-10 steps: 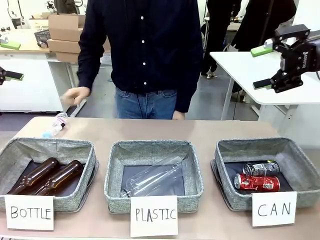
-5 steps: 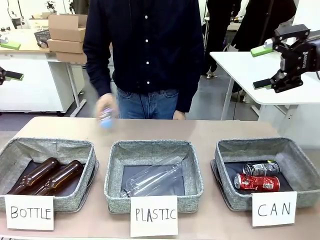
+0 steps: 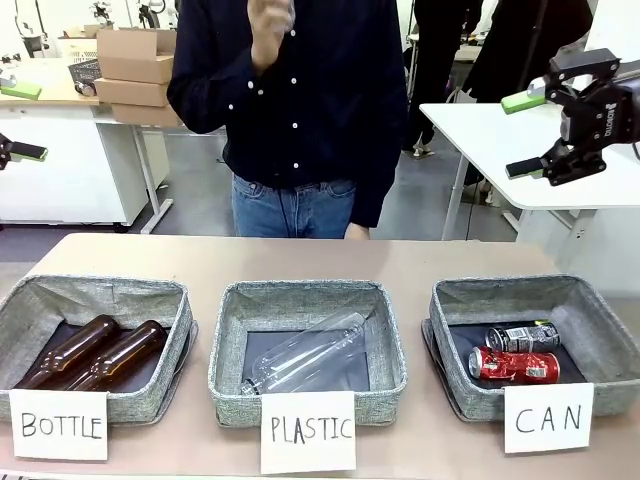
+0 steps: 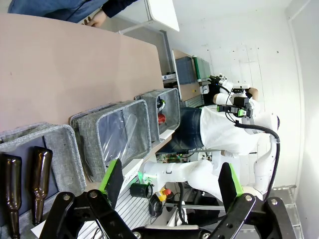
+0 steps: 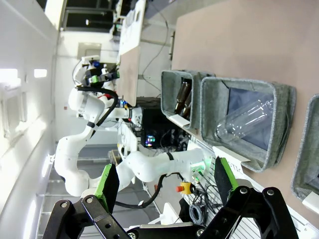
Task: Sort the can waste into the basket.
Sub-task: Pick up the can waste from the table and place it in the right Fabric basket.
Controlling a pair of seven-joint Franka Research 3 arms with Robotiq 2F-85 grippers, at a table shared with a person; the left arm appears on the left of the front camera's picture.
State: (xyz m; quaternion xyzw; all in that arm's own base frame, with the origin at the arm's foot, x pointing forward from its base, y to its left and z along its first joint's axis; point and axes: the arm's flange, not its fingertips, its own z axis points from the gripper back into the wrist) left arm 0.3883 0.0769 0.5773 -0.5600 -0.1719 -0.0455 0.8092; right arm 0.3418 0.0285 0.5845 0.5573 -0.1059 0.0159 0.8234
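Two cans lie in the CAN bin, both grippers raised and empty

Three grey fabric bins are lined along the lower part of the front view on the table [image 3: 320,255]. At the lower right, the basket [image 3: 605,330] is fronted by a white card [image 3: 547,417] reading "CAN". Inside it, on the dark floor, the red can [image 3: 514,365] lies on its side, with the dark can [image 3: 522,336] just behind it, also on its side; the two appear to touch. The middle bin [image 3: 225,350], carded "PLASTIC", holds a clear plastic bottle [image 3: 305,352] laid diagonally. The lower-left bin [image 3: 100,292], carded "BOTTLE", holds two brown glass bottles [image 3: 95,353] side by side.

At the top centre, a person in a dark shirt [image 3: 320,90] is seen behind the table, one hand [image 3: 270,25] raised to the chest.

At the upper right, the right gripper [image 3: 522,134] is held well above the table, its green-padded fingers spread apart with nothing between them. In the left wrist view, the left gripper [image 4: 172,181] is likewise seen spread wide and empty, at the bottom of the frame.
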